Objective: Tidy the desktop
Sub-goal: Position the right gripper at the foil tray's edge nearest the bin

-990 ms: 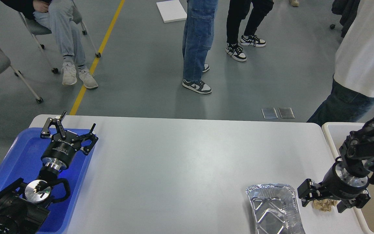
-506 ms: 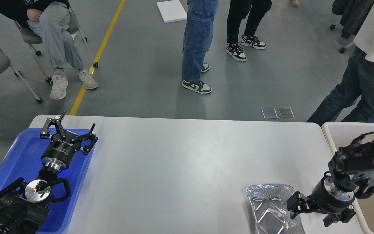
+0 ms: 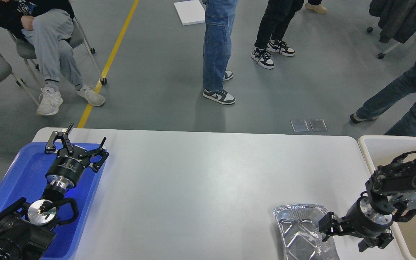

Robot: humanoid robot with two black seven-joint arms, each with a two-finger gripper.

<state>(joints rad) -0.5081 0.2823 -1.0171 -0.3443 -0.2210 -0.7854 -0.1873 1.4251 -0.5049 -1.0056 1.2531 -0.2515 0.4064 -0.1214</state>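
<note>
Since a second ago, the right gripper (image 3: 332, 231) has come down over a crumpled beige scrap beside the foil tray (image 3: 303, 231); the scrap no longer shows. Its fingers are apart; they are dark and partly overlap the foil. The step in hand seems to be taking the scrap off the desktop (image 3: 200, 180), probably toward the beige bin (image 3: 370, 144) at right; next it needs a sure pinch on the scrap. Part of the tray is cut off by the bottom edge. Farther left, the left gripper (image 3: 76, 144) hangs over the blue tray (image 3: 20, 173), fingers spread, holding nothing.
</note>
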